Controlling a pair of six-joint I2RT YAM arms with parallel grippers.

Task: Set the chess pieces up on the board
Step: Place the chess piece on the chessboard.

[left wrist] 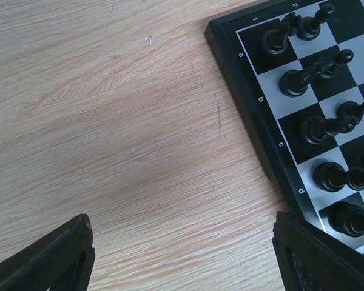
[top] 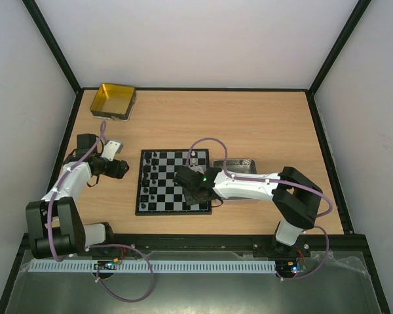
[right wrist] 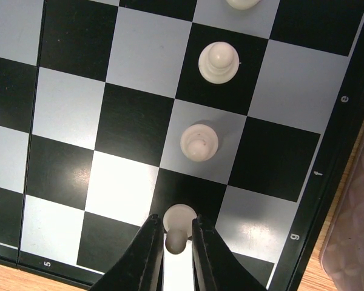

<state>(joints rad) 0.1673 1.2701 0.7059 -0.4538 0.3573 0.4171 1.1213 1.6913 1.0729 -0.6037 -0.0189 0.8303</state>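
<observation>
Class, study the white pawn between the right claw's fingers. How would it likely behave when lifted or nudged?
The white pawn looks small and solid, so it is probably light and stiff. Its rounded head, narrow between the right claw fingers, may slip. Its base fills little of its square on the board, so a sideways nudge could tip it.

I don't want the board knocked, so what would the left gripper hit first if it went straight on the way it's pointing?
Probably bare table beside the board. The open left gripper frames only wood; the black pieces stand off to one side, though depth is unclear.
</observation>
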